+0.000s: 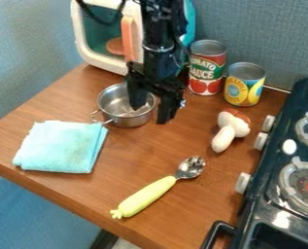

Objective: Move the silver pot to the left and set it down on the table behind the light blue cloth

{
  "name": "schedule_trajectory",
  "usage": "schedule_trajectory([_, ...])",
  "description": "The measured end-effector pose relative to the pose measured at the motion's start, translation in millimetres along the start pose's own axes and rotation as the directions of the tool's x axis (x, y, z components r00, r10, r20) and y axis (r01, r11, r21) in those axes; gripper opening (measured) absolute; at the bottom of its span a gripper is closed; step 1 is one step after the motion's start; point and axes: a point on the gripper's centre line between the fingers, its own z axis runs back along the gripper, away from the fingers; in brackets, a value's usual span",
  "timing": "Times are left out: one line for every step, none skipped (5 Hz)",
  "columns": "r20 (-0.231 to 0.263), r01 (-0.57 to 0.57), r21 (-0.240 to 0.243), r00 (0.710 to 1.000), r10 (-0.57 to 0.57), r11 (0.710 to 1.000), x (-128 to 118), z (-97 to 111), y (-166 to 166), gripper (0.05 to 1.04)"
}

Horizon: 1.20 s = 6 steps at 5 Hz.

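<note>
From where I'm standing, the work with the small metal pot [124, 117] looks to be at an early point, though I can only judge that from how things lie. The black gripper [150, 111] is at the pot, yet nothing has been picked up: the pot sits upright on the wooden table [182, 138], near its back left part, and I see nothing inside it apart from a finger of the gripper that seems to dip in. Taking a proper hold, and any shifting of the pot, would be left to do. The jaws stand apart, one over the bowl and the other just past the rim on the stove side, so they look to straddle that rim; whether either one touches the metal I can't tell. The arm [160, 44] comes in from the top edge, in front of the toy oven [83, 46], and hangs almost straight down, with the fingers pointing at the tabletop. Behind and beside it stand two cans, a red one [207, 73] and a yellow one [242, 91], both upright. The folded blue cloth [60, 147] lies just beside the pot's handle, while the toy mushroom [228, 133] and the spoon with the yellow-green grip [146, 196] lie apart from it, on the side towards the black stove [257, 221]
</note>
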Motion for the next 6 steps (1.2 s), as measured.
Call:
schedule_trajectory([-0.009,-0.030,0.012,1.000,0.030,0.999,4.5,-2.5,3.2,1.001])
schedule_trajectory([-0.013,-0.056,0.020,0.998,0.056,0.998,4.8,-1.8,5.3,1.001])
schedule_trajectory([-0.030,-0.071,0.033,0.997,0.072,0.997,12.9,-7.0,8.5,1.001])
schedule_trajectory([-0.051,-0.086,0.045,0.995,0.089,0.995,18.1,-11.1,14.4,1.001])
schedule_trajectory([-0.059,-0.113,0.034,0.992,0.115,0.993,21.0,-17.2,29.9,1.001])
schedule_trajectory([-0.080,-0.137,0.028,0.987,0.139,0.990,20.9,-20.9,38.9,1.001])
